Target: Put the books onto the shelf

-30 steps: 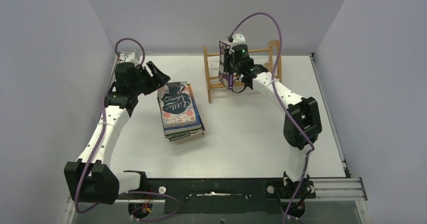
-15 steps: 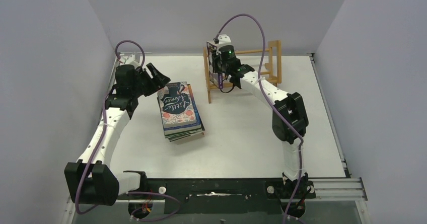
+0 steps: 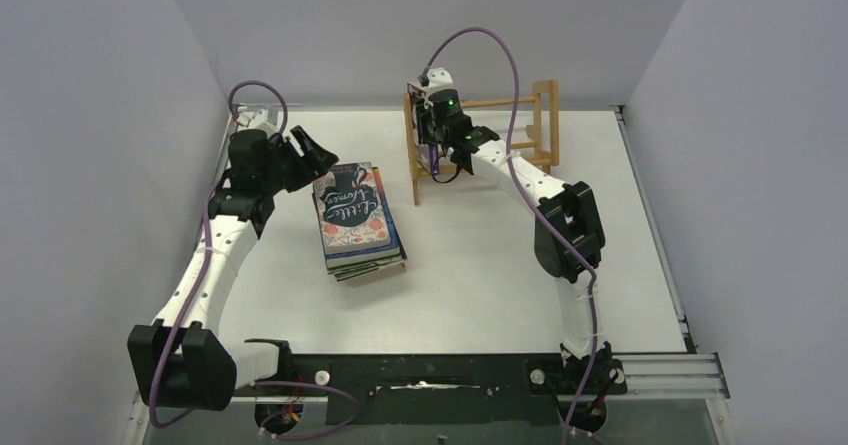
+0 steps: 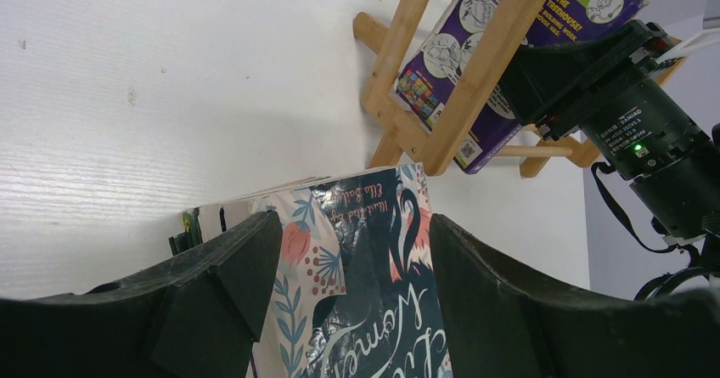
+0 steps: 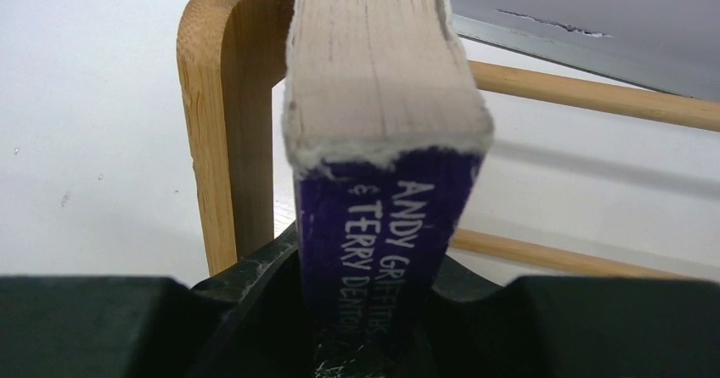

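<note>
Purple book (image 5: pixel 378 217) clamped in right end effector (image 5: pixel 371 297) at shelf (image 5: pixel 225 123)

Walls (image 3: pixel 430 25): pale lilac panels are being shown on three sides.
Table (image 3: pixel 480 265): a white top is being lit evenly.

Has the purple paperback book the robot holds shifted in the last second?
Yes. From above, the purple paperback book moved left along the light-wood dowel shelf, reaching its left end frame.

Lower books (image 3: pixel 372 264) mostly hidden (count unclear).
</note>
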